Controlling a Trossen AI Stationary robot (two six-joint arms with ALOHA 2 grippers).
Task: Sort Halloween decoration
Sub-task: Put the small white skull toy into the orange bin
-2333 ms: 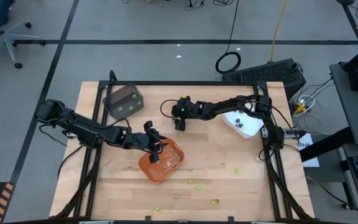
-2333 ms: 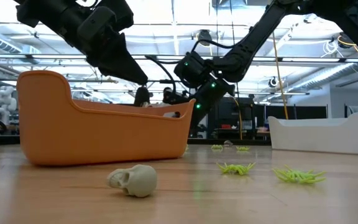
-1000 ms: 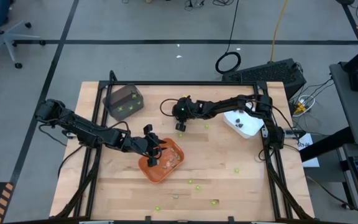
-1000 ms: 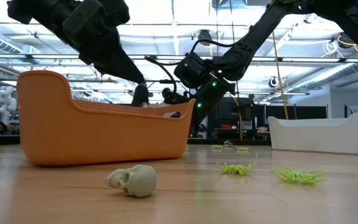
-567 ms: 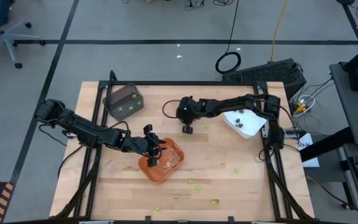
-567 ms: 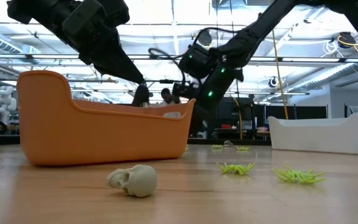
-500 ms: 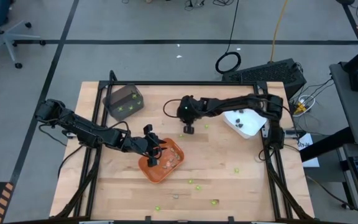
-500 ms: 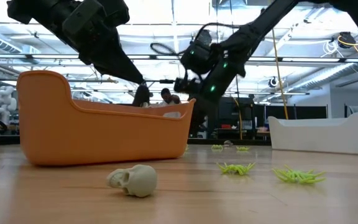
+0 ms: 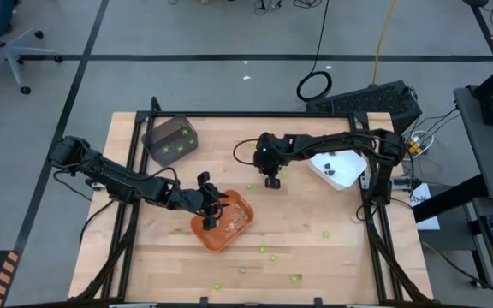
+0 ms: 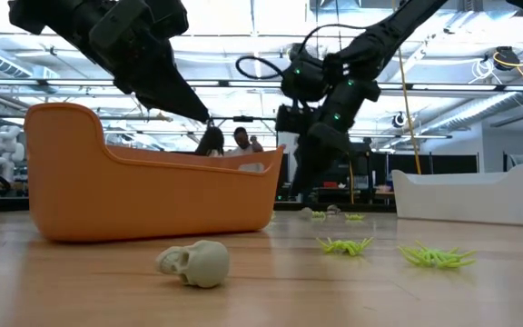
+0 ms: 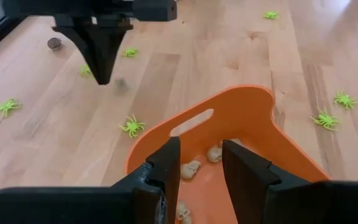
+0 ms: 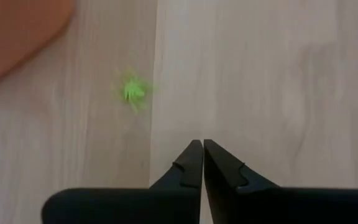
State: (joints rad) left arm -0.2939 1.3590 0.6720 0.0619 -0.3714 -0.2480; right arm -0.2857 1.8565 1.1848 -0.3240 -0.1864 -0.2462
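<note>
Inside orange tray point(image 11: 253, 118) | left wrist view only: tan skulls point(image 11: 190, 169)

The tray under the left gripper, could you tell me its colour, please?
Orange tray; the left wrist view shows it best.
</note>
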